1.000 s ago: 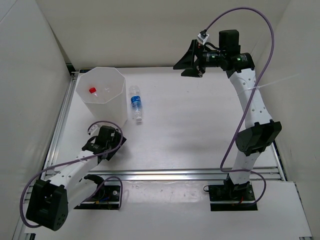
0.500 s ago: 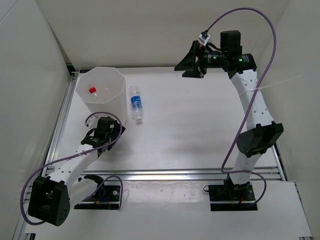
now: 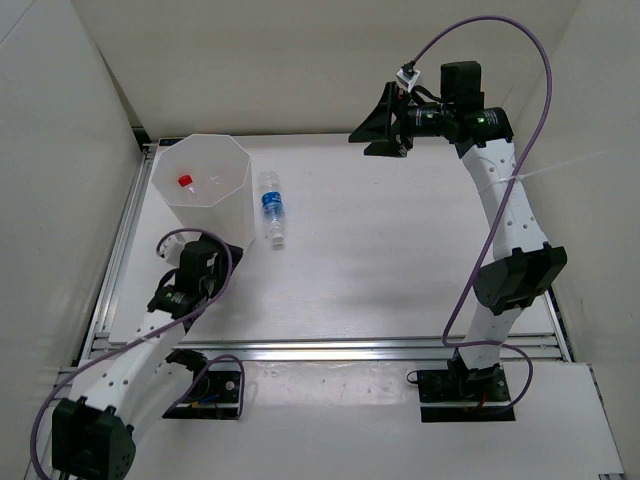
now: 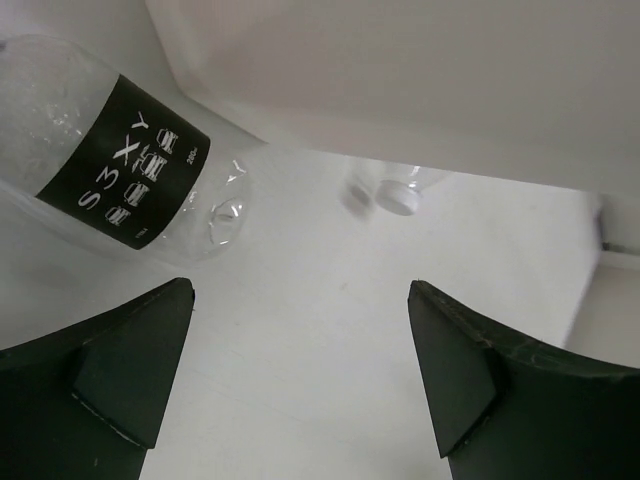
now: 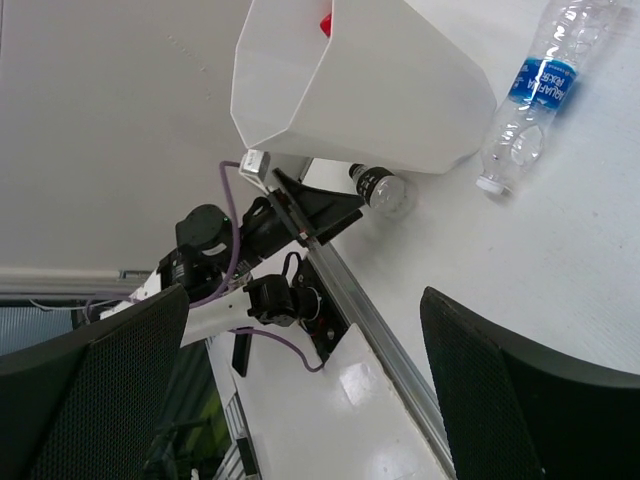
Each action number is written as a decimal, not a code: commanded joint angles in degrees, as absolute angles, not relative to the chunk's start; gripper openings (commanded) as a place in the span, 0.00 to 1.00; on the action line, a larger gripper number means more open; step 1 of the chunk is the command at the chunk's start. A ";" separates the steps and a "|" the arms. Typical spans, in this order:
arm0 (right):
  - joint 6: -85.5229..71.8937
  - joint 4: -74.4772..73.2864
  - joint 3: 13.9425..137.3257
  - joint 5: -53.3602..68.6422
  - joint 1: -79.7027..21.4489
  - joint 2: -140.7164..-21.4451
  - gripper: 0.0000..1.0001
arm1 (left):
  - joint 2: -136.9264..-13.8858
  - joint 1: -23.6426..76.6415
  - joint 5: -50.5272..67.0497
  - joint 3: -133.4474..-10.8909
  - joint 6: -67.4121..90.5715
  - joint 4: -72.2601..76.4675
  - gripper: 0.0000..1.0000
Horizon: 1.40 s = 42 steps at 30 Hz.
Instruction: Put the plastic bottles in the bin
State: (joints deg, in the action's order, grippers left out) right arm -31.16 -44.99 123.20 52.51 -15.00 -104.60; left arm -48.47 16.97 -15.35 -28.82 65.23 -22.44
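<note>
Clear plastic with a blue label, one bottle lies on the tabletop just beside the bin, on the bin's right, its white cap pointing toward the near edge. The translucent white bin stands in the far left corner of the tabletop. A red-capped bottle lies inside it. A dark-label bottle lies on its side close against the bin's near wall; I cannot tell whether the two touch.

The left gripper hangs low just before that near wall, released, jaws spread wide with only bare tabletop between them. The dark-label bottle is ahead of its left finger. The right gripper is raised high over the far edge, right of the middle, also released and holding nothing.
</note>
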 commanded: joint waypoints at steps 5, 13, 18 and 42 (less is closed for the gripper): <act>-31.11 -44.56 124.10 54.05 -14.68 -104.94 1.00 | -35.61 16.52 -19.95 -24.01 76.81 -28.73 1.00; -31.11 -44.56 124.10 54.05 -14.68 -104.94 1.00 | -32.43 10.91 -20.66 -20.39 83.40 -32.34 1.00; -29.98 -44.56 123.05 53.53 -14.68 -104.33 1.00 | -32.43 7.74 -18.11 -18.55 84.02 -32.34 1.00; -27.86 -46.14 121.99 52.47 -14.68 -103.27 1.00 | -44.64 -1.93 -6.42 -15.21 78.32 -15.22 1.00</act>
State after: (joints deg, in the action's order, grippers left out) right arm -29.32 -46.39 122.67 52.29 -15.00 -104.62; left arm -43.38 -0.69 -10.31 -17.15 79.88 -20.34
